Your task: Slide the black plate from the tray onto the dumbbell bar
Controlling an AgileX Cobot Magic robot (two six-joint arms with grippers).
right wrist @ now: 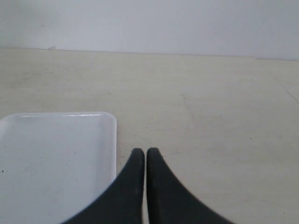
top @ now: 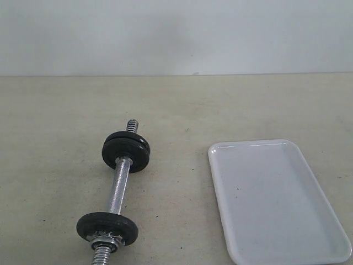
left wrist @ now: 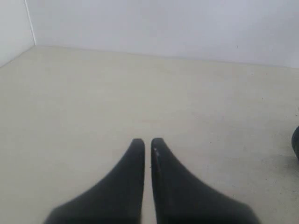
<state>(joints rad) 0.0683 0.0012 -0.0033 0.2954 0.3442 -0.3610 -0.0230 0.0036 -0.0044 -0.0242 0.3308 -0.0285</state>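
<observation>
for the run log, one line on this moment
tray: bare; black plates: on dumbbell bar; left claw: shut; right claw: shut

Beige table (top: 55,110), dumbbell (top: 119,189) lying flat, white tray (top: 276,199) nearby

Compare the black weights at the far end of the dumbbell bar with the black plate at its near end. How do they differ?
The far weights look like two discs pressed together; the near plate is a single disc. A metal nut sits against the near plate's outer side; beyond the far weights only bare thread shows. Both are round, matte black and sit on the same bar.
</observation>
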